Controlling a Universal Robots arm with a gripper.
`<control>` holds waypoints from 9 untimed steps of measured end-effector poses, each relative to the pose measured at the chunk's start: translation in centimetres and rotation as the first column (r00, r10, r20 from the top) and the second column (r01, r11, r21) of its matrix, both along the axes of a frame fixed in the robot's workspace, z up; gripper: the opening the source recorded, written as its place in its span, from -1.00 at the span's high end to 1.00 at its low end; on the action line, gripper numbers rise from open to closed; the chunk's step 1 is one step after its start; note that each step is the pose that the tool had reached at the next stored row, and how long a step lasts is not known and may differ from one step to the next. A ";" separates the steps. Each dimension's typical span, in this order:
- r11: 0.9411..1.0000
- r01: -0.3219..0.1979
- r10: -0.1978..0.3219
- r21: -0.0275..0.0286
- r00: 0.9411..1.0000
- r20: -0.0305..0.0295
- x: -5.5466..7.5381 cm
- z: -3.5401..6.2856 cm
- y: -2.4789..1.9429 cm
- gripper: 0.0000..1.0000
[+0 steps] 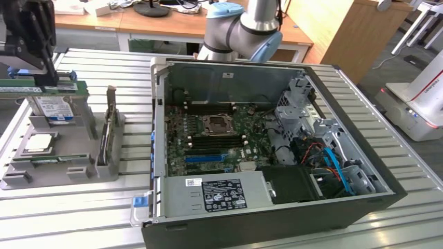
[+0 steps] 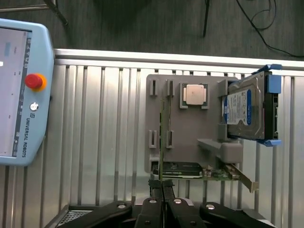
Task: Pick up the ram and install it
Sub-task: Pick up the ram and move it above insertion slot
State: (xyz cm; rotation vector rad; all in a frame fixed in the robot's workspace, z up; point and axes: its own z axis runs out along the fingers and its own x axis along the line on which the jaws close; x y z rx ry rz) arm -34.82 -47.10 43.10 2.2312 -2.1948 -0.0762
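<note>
My black gripper (image 1: 44, 79) hangs high at the exterior view's left, shut on the ram (image 1: 66, 87). The ram is a long green stick held level above the grey parts tray (image 1: 90, 168), in front of the hard drive (image 1: 55, 111). In the wrist view the ram (image 2: 161, 142) appears edge-on as a thin line running out from between my closed fingers, with the gripper (image 2: 163, 197) over the tray (image 2: 190, 137). The open computer case (image 1: 277, 207) lies at the exterior view's right with its motherboard (image 1: 215, 137) exposed.
The tray also carries a square silver processor (image 1: 38, 142), the blue-labelled hard drive (image 2: 247, 107) and an upright expansion card (image 1: 107, 124). A teach pendant (image 2: 19, 90) lies on the slatted metal table (image 1: 69, 218). The arm's base (image 1: 242, 31) stands behind the case.
</note>
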 end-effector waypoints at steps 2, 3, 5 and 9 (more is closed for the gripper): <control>1.000 0.000 0.000 0.000 1.000 0.000 0.5 0.00 0.00 0.76; 1.000 0.000 0.000 0.000 1.000 0.000 0.7 0.00 0.00 0.76; 1.000 0.000 0.000 0.000 1.000 0.000 1.2 0.00 0.00 0.76; 1.000 0.000 0.000 0.000 1.000 0.000 2.2 0.00 0.00 0.76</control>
